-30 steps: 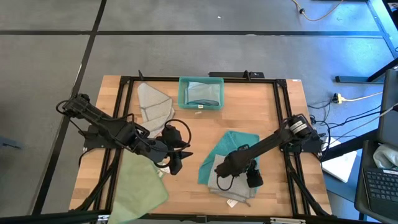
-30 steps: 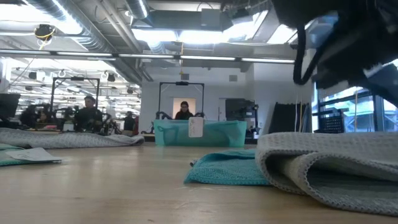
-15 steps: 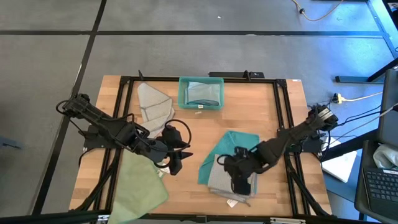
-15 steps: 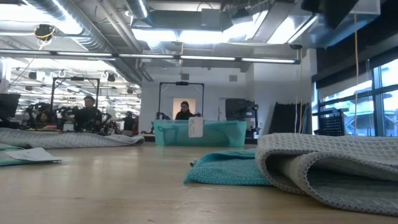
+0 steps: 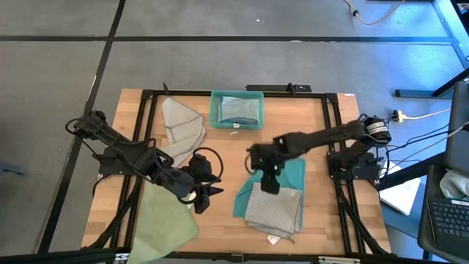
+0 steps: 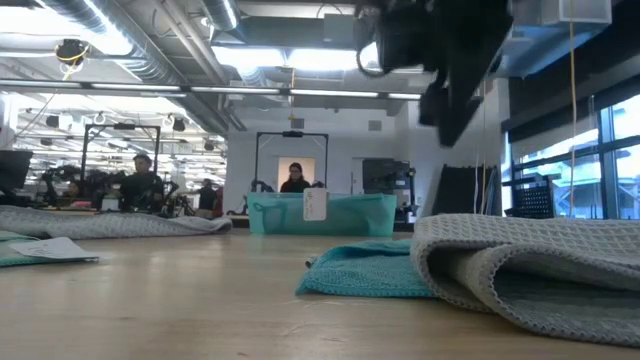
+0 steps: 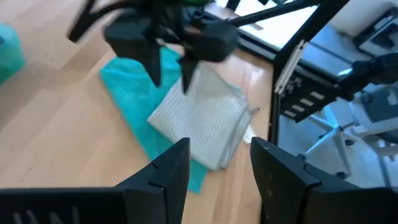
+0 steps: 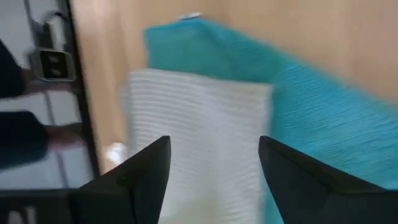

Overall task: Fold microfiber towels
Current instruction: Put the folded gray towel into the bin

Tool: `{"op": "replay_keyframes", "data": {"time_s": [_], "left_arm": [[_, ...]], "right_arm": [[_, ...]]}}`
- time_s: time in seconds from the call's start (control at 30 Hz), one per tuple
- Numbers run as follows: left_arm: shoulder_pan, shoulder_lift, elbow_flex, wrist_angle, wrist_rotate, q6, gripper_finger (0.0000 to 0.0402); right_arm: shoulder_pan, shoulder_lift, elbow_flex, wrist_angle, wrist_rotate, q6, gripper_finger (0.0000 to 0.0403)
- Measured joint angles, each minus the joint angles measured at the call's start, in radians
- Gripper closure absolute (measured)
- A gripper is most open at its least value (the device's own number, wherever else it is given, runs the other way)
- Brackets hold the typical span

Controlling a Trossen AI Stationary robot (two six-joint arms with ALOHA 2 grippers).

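Since the earlier frames we see the right gripper (image 5: 268, 180) lifted off the folded grey towel (image 5: 273, 211) and swung toward the table's middle; it hangs over the teal towel (image 5: 292, 171), fingers spread apart and holding nothing. That grey towel lies on the teal one, near the table's front edge. Our left gripper (image 5: 203, 196) waits high over bare wood beside the pale green towel (image 5: 165, 220), its fingers parted and empty. Another grey towel (image 5: 179, 121) lies at the back left, just beside the teal bin (image 5: 236, 95), which holds a folded blue-green towel (image 5: 238, 110). Across the room, people sit at desks (image 6: 140, 183)
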Motion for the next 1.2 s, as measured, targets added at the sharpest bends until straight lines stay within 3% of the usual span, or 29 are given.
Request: {"op": "replay_keyframes", "data": {"time_s": [0.13, 0.5, 0.8, 1.2], "left_arm": [[-0.002, 0.0, 0.0, -0.036, -0.023, -0.037, 0.0241], [-0.002, 0.0, 0.0, -0.075, -0.031, -0.171, 0.0241], [-0.002, 0.0, 0.0, -0.082, -0.038, -0.211, 0.0241], [-0.002, 0.0, 0.0, -0.081, -0.067, -0.238, 0.0241]], "right_arm": [[-0.054, 0.046, -0.005, 0.058, -0.035, -0.177, 0.0157], [-0.12, 0.309, 0.075, 0.058, -0.21, -0.41, 0.0157], [-0.125, 0.333, 0.092, -0.053, -0.261, -0.572, 0.0157], [-0.123, 0.337, 0.092, 0.073, -0.261, -0.586, 0.0157]]}}
